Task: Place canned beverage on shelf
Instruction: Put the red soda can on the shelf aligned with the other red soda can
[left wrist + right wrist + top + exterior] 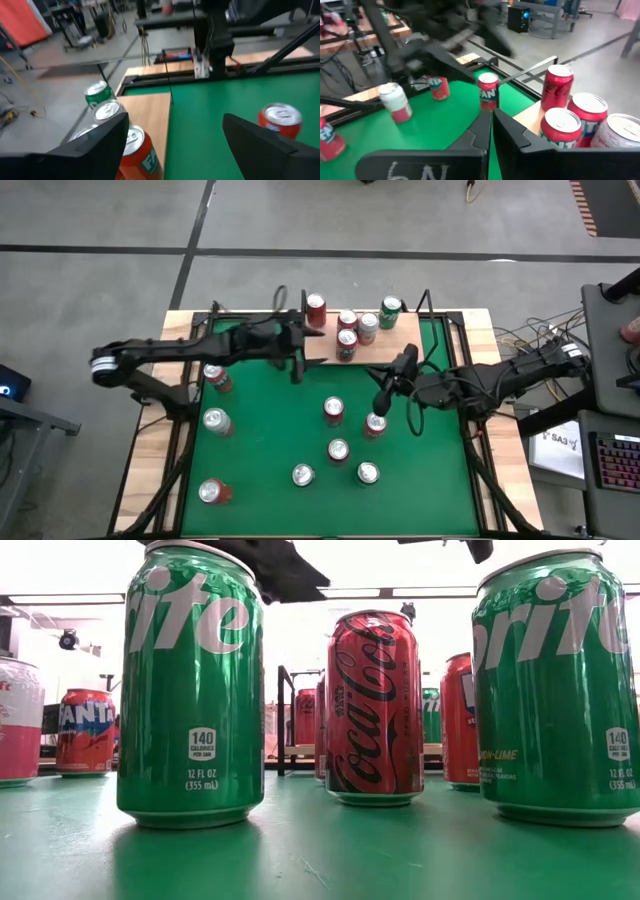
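Two dark robot arms over a green felt table scattered with drink cans.

The left gripper hangs with fingers spread and empty beside the red can on the light tan wooden shelf; swinging sideways could topple it. The right gripper is pinched closed, empty, above mid-table.

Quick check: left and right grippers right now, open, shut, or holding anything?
Left gripper: open, holding nothing, by the light tan wooden shelf.
Right gripper: shut, empty, above the green felt tabletop.
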Available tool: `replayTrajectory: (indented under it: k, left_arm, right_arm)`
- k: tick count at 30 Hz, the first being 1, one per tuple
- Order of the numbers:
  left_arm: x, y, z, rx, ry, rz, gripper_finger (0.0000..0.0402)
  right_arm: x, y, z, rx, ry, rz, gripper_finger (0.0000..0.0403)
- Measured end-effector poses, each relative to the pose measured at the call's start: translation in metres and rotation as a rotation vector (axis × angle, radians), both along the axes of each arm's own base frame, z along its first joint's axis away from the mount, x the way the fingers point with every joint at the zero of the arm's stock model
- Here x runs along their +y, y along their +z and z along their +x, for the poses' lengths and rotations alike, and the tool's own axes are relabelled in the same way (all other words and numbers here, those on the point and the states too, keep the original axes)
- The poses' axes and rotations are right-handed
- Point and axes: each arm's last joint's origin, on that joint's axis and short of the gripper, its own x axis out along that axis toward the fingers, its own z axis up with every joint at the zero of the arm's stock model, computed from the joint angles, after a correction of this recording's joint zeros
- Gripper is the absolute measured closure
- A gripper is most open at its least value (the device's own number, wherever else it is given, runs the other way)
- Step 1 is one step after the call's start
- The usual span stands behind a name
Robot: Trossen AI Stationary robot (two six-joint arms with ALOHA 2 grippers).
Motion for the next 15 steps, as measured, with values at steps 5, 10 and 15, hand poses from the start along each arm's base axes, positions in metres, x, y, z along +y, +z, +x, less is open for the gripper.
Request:
replayTrajectory:
  k: [5, 10, 15]
  left_arm:
    - [-0.023, 0.005, -0.037, -0.097, -0.016, 0.023, 0.0115]
    - [-0.034, 0.01, -0.069, -0.202, -0.033, 0.041, 0.0123]
    - [-0.038, 0.012, -0.093, -0.254, -0.032, 0.046, 0.0123]
  right_arm:
    - [-0.011, 0.003, 0.008, 0.02, -0.04, 0.011, 0.0394]
    - [-0.027, 0.008, 0.022, 0.046, -0.045, 0.02, 0.0394]
    - [-0.047, 0.013, 0.034, 0.113, -0.086, 0.042, 0.0394]
